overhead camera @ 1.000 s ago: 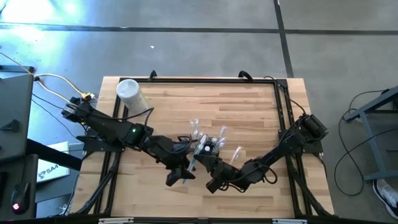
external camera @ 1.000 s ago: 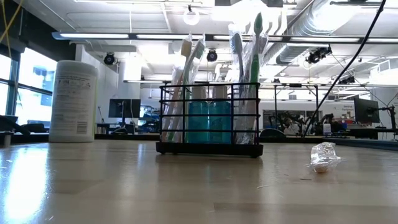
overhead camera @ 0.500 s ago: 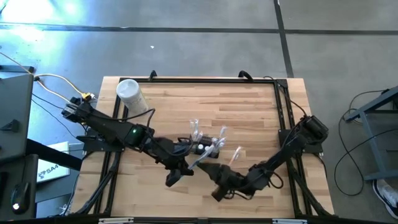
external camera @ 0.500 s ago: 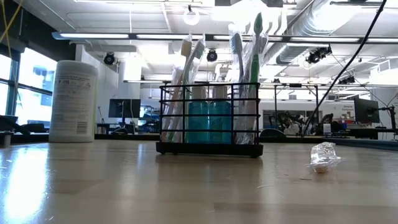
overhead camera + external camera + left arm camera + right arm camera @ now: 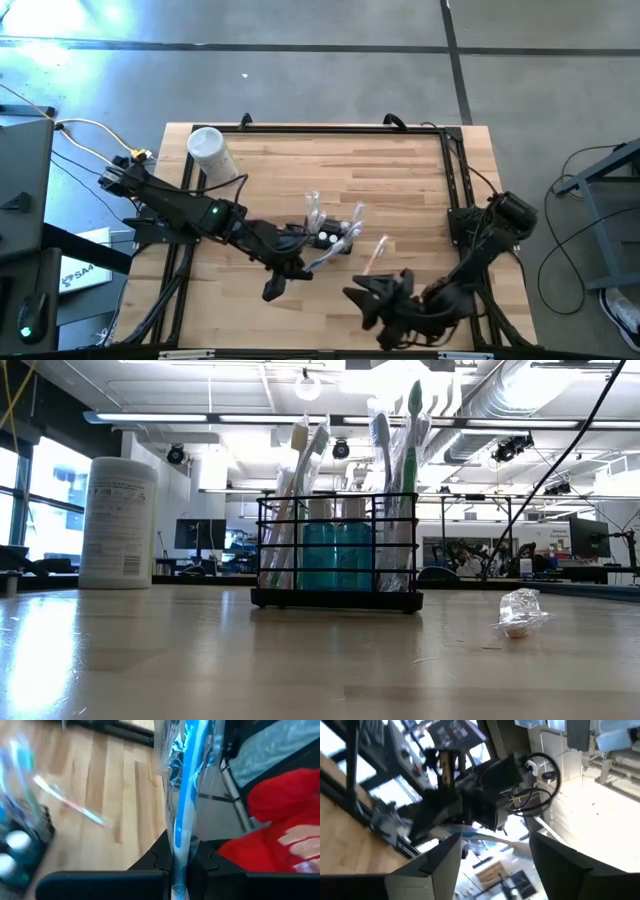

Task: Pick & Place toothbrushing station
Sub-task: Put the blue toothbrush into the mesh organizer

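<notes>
The toothbrushing station (image 5: 328,236) is a black wire holder standing on its base in the middle of the table. In the low view the station (image 5: 335,550) carries several wrapped toothbrushes and teal bottles. My left gripper (image 5: 288,270) hovers just near-left of it, shut on a blue toothbrush in a clear wrapper (image 5: 186,795). My right gripper (image 5: 365,303) hangs open near the table's near edge, right of centre, with nothing between its fingers (image 5: 440,862). Neither gripper shows in the low view. My left gripper pinches one end of the wrapped blue toothbrush (image 5: 178,862) between its two fingers. The toothbrush runs on forward from the fingers, in line with them, toward the station (image 5: 335,250). It is lifted clear of the table.
A white lidded cylinder (image 5: 208,150) stands at the far left of the table. A loose wrapped toothbrush (image 5: 378,250) lies right of the station. In the low view a crumpled piece of clear plastic (image 5: 520,612) lies on the wood. A black frame rims the table.
My right gripper has let go of the blue toothbrush, opened, rolled and drawn back toward the table's near right. The toothbrush stays with my left gripper, which has rolled a little, and it now points toward the station.
</notes>
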You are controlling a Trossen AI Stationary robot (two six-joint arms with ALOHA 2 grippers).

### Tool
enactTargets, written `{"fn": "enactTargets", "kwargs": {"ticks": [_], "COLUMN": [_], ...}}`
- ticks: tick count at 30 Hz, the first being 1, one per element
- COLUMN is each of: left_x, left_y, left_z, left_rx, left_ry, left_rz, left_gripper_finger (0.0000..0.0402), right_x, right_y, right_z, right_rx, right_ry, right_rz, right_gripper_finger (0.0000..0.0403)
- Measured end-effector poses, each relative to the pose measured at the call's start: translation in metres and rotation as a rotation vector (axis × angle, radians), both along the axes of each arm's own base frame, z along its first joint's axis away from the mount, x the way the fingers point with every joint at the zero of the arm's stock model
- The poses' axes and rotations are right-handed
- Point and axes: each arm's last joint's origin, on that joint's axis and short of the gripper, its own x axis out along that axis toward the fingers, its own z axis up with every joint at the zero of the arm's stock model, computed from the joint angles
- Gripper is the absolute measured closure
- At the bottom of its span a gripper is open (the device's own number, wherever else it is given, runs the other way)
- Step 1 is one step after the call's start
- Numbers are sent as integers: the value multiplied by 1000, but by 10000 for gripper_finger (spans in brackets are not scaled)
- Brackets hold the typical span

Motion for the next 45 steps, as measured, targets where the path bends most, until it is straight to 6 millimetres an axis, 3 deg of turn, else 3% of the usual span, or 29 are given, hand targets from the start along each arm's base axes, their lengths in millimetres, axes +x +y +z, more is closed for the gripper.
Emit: {"fn": "enactTargets", "kwargs": {"ticks": [8, 13, 17, 20, 26, 36, 45], "left_x": [-6, -2, 4, 10, 22, 24, 26], "left_y": [-10, -27, -38, -41, -47, -47, -48], "left_z": [2, 1, -5, -14, -30, -29, -26], "left_rx": [382, 537, 587, 604, 612, 667, 676], "left_ry": [-162, -267, -311, -281, -256, -286, -320], "left_rz": [-71, -87, -125, -140, -143, -118, -115], "left_gripper_finger": [385, 384, 384, 384, 384, 383, 383], "right_x": [-26, -13, 6, 9, -2, -35, -7], "right_y": [11, -3, -17, -20, -8, 23, 7], "right_z": [12, 11, 6, 4, 2, -4, -10], "right_rx": [242, 487, 579, 630, 695, 782, 767], "right_ry": [-149, -214, -232, -251, -237, -187, -209], "right_rz": [142, 81, 20, 12, 14, 39, 54], "right_gripper_finger": [191, 191, 194, 200, 215, 227, 227]}}
